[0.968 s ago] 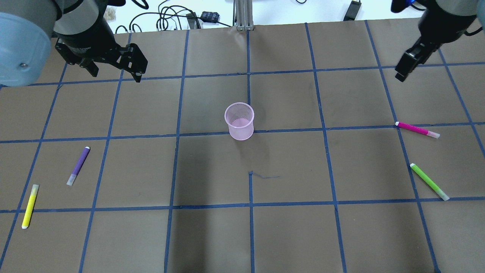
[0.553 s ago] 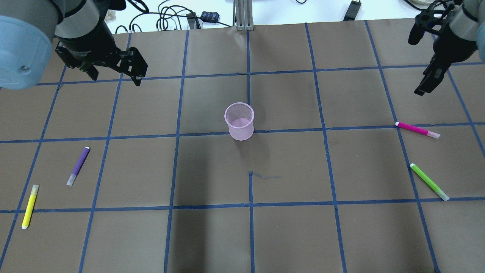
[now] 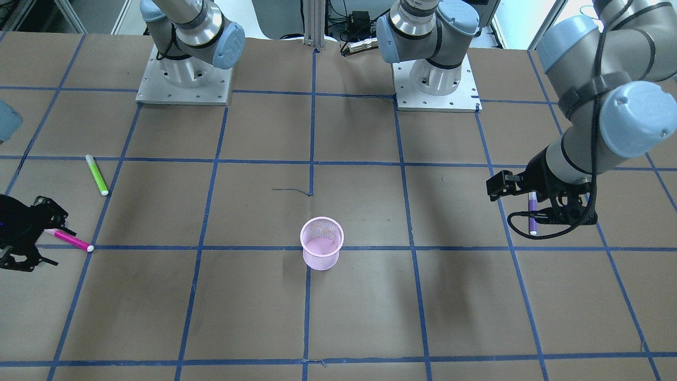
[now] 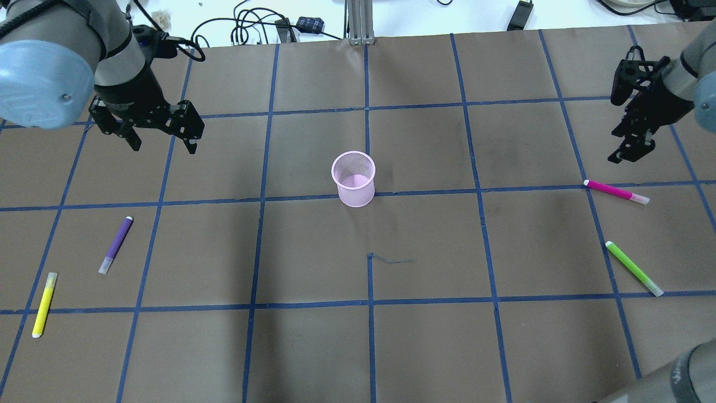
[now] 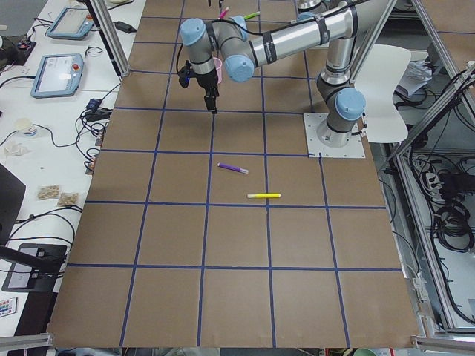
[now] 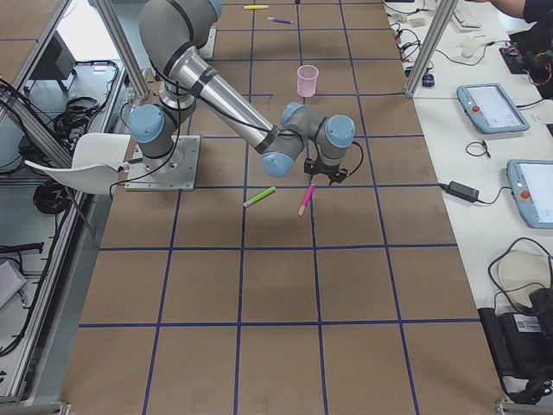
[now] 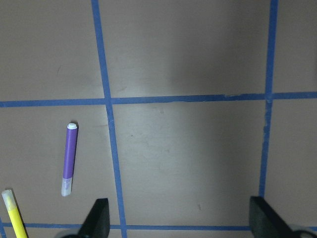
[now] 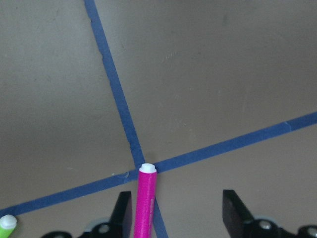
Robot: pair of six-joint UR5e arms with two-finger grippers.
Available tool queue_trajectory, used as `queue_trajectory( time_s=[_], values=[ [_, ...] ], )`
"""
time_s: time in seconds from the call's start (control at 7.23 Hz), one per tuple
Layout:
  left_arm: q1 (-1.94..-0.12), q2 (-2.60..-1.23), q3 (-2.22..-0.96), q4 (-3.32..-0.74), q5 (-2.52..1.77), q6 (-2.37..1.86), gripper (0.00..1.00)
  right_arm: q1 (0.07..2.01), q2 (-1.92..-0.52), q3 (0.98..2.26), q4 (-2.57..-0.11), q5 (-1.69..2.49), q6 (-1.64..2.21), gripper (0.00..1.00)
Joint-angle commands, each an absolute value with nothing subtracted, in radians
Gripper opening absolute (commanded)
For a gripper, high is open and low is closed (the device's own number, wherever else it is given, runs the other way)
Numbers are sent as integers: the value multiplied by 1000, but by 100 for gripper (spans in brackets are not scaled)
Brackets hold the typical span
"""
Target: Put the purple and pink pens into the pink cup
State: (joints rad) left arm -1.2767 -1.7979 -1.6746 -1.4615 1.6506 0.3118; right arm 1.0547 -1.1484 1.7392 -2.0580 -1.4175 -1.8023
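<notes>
Right hand (image 4: 631, 152) above pink pen (image 4: 615, 191); highlighter (image 4: 634, 268) nearby

Left claw (image 4: 164, 141): hovering, pointing down, jaws standing wide apart. Right claw (image 4: 630, 152): hovering low, pointing down, jaws standing apart.

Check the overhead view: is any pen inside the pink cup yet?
No, the pink cup shows only its bare bottom, while the purple pen and pink pen lie flat far off to either side.

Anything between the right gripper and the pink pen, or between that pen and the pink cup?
Nothing visible: the open right gripper hovers by the pink pen, and bare table reaches the pink cup.
</notes>
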Motion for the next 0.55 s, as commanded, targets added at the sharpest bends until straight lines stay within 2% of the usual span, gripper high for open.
queue_trajectory(
  time_s=[0.0,0.14,0.41],
  values=[
    [-1137,-1874,-1805,-1314,1731,513,100,1013,-1140,1840,-2156,-1384,-1847,66],
    [-1134,-1922,-1805,-1271,1834,655,100,988,-1143,1888,-2243,-1382,-1848,66],
    [-1134,-2011,-1796,-1151,1975,753,100,988,-1141,1902,-2255,-1352,-1848,66]
  ],
)
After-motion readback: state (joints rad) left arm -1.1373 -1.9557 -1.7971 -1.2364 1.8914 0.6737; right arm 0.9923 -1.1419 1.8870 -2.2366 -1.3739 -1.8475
